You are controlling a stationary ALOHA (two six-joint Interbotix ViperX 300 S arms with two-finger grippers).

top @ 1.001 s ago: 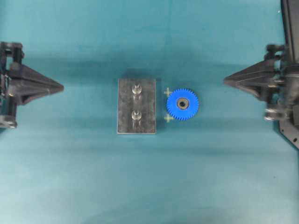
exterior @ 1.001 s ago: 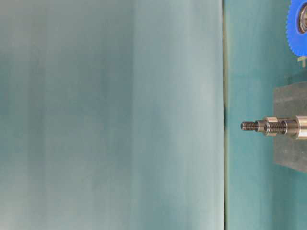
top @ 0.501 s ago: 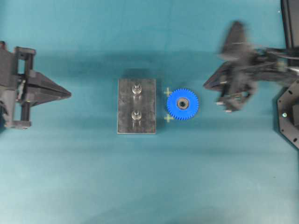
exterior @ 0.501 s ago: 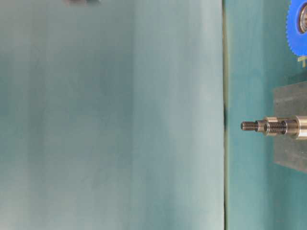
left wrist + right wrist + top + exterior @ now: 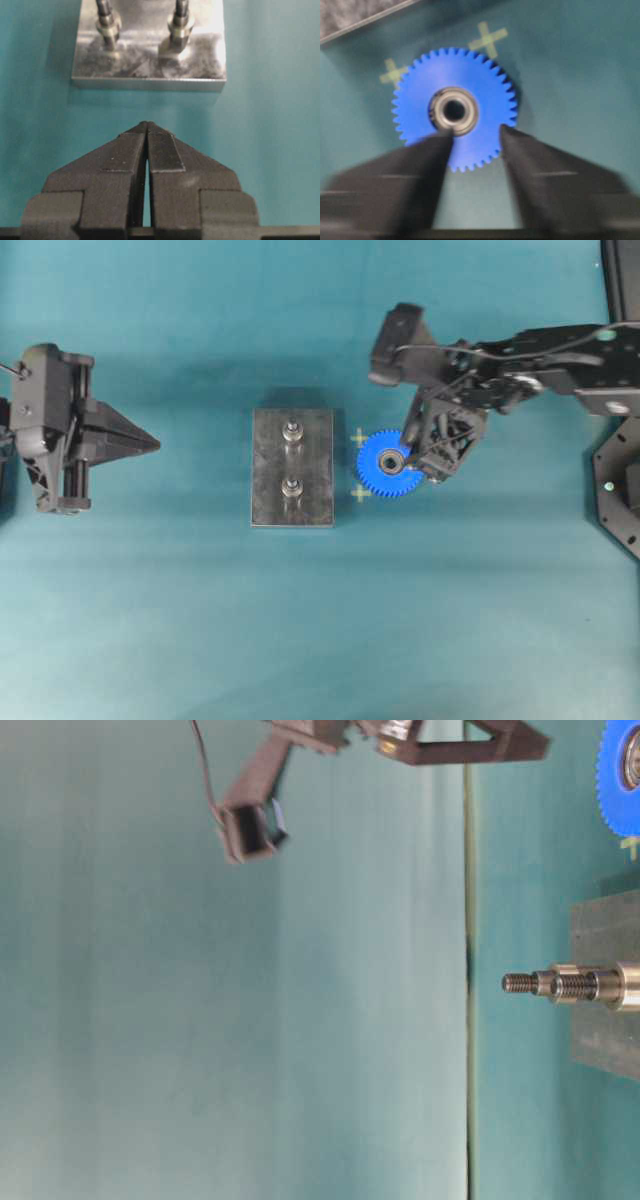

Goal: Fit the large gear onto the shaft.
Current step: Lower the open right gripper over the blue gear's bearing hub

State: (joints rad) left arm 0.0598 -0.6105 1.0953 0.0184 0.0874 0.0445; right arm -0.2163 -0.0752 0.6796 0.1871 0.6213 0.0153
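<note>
My right gripper [image 5: 472,137] hangs over the large gear [image 5: 385,465], its fingers spread apart with nothing held between them. In my right wrist view the two dark fingertips [image 5: 432,150] overlap the near half of the blue wheel, one beside the bearing hub, the other by the toothed edge; the picture is blurred, so I cannot tell whether they touch it. The large gear lies flat on the teal bench [image 5: 320,640], just beside the right side of the grey plate [image 5: 270,480], between two pale cross marks [image 5: 360,437]. The shaft [image 5: 292,430] stands upright on that plate, with a second peg [image 5: 292,487] alongside it. My left gripper [image 5: 147,131] is closed, fingertips pressed together on nothing, pointing at the plate and well apart from it
</note>
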